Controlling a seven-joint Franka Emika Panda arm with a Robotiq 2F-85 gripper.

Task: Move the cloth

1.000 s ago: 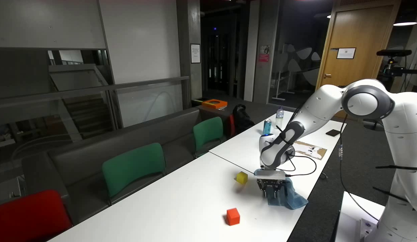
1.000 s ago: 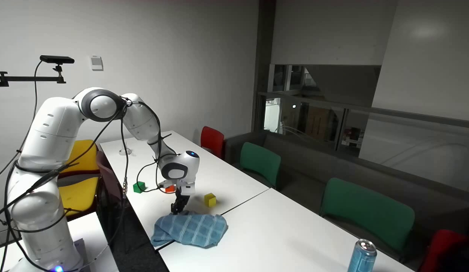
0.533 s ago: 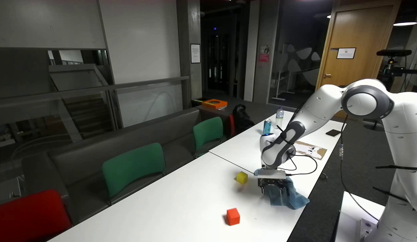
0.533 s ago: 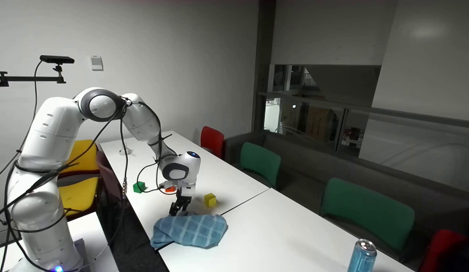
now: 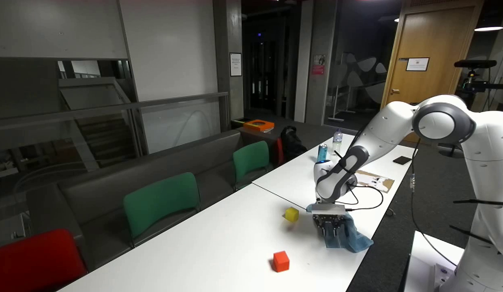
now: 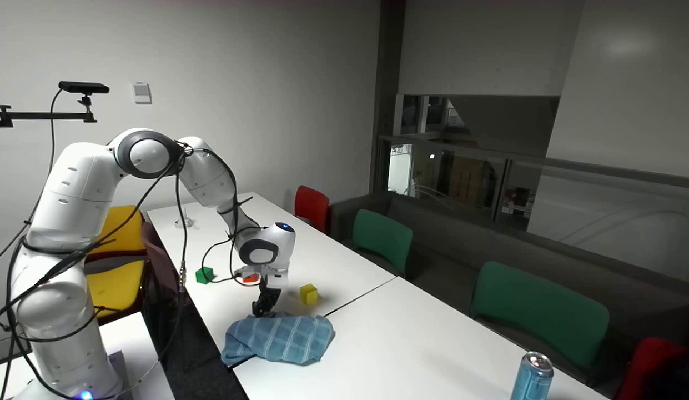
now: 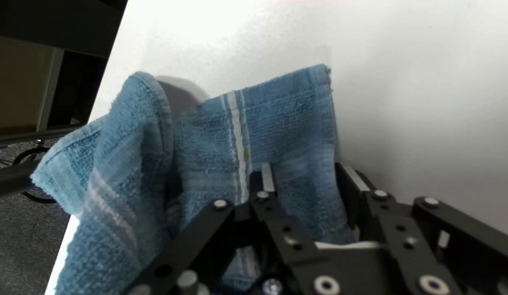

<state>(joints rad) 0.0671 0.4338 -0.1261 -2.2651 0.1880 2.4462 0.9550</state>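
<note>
The blue cloth with white stripes [image 7: 282, 119] lies crumpled on the white table, near its edge. It shows in both exterior views [image 5: 346, 239] [image 6: 280, 338]. My gripper [image 7: 307, 180] points down at the cloth, with its fingers partly apart. In the wrist view one finger is over the cloth and the other is beside its right edge, with a strip of cloth in the gap. Neither finger is seen pinching it. The gripper also shows in both exterior views [image 5: 330, 232] [image 6: 262, 307]; its fingertips are close to the cloth, and contact is unclear.
A yellow cube [image 5: 292, 214] sits beside the gripper and cloth. A red cube [image 5: 281, 261] and a green cube [image 6: 205, 275] are further along the table [image 5: 219, 243]. A blue can [image 5: 322, 153], a bottle [image 5: 337, 142] and a cardboard piece [image 5: 373, 181] lie beyond the arm.
The gripper's fingers spread wider about half a second ago and are now closer together again. The gripper has shifted very slightly. The cloth lies almost the same.
</note>
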